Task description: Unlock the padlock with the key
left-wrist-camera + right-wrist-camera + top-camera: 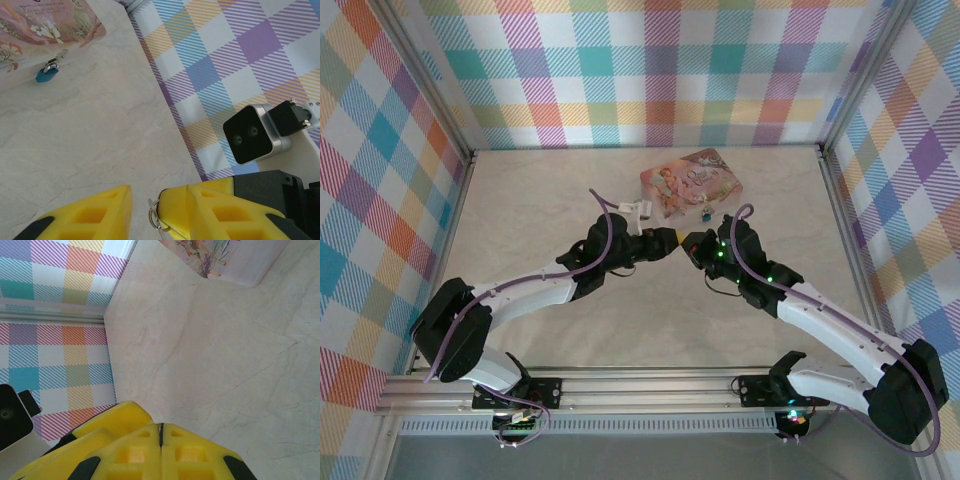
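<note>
Hanging from the clasp at the front edge of the pink illustrated tin, the padlock is keeping its long axis square to that edge, with the silvery shackle at the tin and the blue body pointing away from the lid. The left gripper is hovering near the tin's front with its jaws parted, and a thin wire ring is sitting against a yellow finger. The right gripper is meeting it tip to tip, with its jaws clenched flat together.
</note>
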Robot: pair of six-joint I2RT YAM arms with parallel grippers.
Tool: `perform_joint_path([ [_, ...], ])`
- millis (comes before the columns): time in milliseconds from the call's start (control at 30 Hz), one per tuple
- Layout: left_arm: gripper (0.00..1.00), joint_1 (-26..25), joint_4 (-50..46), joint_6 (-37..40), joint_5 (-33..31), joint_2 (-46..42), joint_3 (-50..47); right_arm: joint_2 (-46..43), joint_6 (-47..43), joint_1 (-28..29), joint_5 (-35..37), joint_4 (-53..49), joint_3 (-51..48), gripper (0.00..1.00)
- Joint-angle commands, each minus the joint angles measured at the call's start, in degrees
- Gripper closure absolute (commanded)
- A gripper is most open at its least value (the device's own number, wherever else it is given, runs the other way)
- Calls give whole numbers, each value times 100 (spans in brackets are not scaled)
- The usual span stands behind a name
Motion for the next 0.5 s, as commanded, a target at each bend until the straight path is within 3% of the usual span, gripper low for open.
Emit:
perform_joint_path([
  [0,67,-124,71,1,27,102,90,-159,89,31,16,211,59,100],
  [467,66,-141,298,-122,-139,-103,-191,-288,186,32,327,-163,39,100],
])
